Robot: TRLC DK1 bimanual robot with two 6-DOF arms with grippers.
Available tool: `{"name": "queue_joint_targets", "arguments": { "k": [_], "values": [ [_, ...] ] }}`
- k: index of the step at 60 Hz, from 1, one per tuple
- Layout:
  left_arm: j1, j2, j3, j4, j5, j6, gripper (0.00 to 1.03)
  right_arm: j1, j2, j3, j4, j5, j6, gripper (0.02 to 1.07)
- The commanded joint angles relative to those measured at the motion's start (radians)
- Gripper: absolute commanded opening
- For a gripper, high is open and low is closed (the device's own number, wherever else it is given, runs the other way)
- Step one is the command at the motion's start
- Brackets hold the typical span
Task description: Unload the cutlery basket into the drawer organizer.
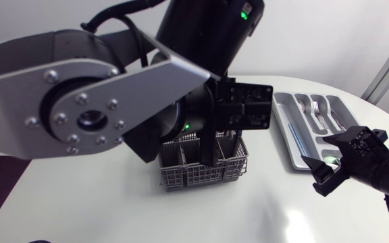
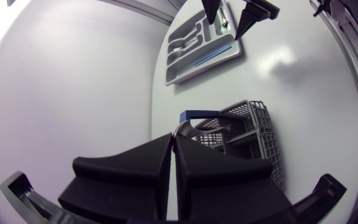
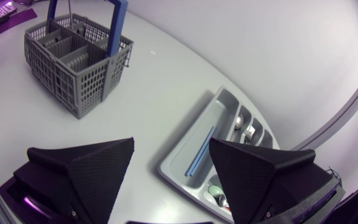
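Grey basket mid-bench, organizer well apart at the bench's right side, cutlery in its compartments, left gripper over the basket with fingers pressed together, right gripper spread wide above the organizer

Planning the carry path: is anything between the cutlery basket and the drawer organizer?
Nothing lies on the table between the cutlery basket and the drawer organizer. The open right gripper, though, hangs over one end of it.
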Motion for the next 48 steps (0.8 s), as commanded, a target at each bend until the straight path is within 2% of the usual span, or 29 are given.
{"name": "queue_joint_targets", "arguments": {
  "k": [1, 15, 23, 26, 34, 38, 42, 44, 48],
  "values": [
    [-0.003, 0.064, 0.062, -0.042, -0.016, -0.147, 0.03, 0.084, -0.031, 0.041, -0.035, 0.029, 0.104, 0.89],
    [0.003, 0.153, 0.169, -0.148, 0.000, -0.408, 0.03, 0.321, -0.061, 0.089, -0.074, 0.096, 0.263, 0.89],
    [0.009, 0.194, 0.252, -0.223, 0.044, -0.543, 0.03, 0.412, -0.064, 0.095, -0.072, 0.116, 0.303, 0.88],
    [0.018, 0.219, 0.304, -0.275, 0.090, -0.624, 0.03, 0.441, -0.067, 0.095, -0.071, 0.118, 0.315, 0.88],
    [0.041, 0.278, 0.413, -0.386, 0.185, -0.762, 0.03, 0.513, -0.069, 0.092, -0.048, 0.153, 0.337, 0.78],
    [0.050, 0.305, 0.459, -0.432, 0.227, -0.811, 0.03, 0.556, -0.069, 0.086, -0.028, 0.199, 0.338, 0.78],
    [0.061, 0.326, 0.500, -0.476, 0.273, -0.859, 0.03, 0.602, -0.072, 0.075, 0.003, 0.242, 0.335, 0.69],
    [0.070, 0.341, 0.531, -0.507, 0.325, -0.900, 0.03, 0.616, -0.072, 0.068, 0.020, 0.259, 0.332, 0.63],
    [0.079, 0.352, 0.545, -0.524, 0.355, -0.923, 0.03, 0.637, -0.067, 0.061, 0.044, 0.286, 0.321, 0.57]
  ]
}}
